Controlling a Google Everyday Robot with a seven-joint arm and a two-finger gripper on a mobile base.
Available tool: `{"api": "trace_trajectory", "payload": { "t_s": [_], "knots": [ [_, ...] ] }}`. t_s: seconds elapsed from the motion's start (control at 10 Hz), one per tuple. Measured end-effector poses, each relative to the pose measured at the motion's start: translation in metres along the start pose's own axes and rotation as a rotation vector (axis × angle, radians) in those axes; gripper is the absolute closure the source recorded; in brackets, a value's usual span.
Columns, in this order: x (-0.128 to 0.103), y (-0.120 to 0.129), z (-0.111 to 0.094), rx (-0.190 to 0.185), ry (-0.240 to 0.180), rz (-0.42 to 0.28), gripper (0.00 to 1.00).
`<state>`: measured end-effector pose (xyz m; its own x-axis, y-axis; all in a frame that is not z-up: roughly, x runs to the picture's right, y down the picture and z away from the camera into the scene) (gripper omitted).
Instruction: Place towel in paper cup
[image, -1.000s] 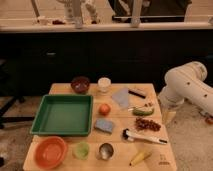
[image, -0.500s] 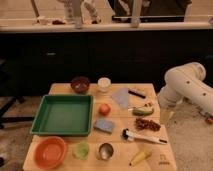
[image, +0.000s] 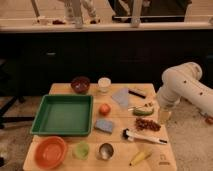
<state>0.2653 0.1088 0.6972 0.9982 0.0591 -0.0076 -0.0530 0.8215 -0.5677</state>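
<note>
Towel (image: 120, 96): thin pale grey-blue square, lying flat, turned cornerwise, far-right part of table (image: 61, 89). Not in the cup.
Paper cup (image: 104, 84): short, white, upright, mouth up, far middle of table, just left of the towel and slightly farther back, apart from it.
Gripper (image: 164, 116): at the table's right edge, right of towel, holding nothing.
</note>
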Motion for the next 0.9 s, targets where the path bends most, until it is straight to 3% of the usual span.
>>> {"api": "trace_trajectory", "payload": {
  "t_s": [0.6,0.9],
  "knots": [
    [-0.001,0.0,0.002,0.002,0.008,-0.008,0.2],
    [-0.034,-0.01,0.01,0.016,0.054,-0.067,0.2]
  ]
}}
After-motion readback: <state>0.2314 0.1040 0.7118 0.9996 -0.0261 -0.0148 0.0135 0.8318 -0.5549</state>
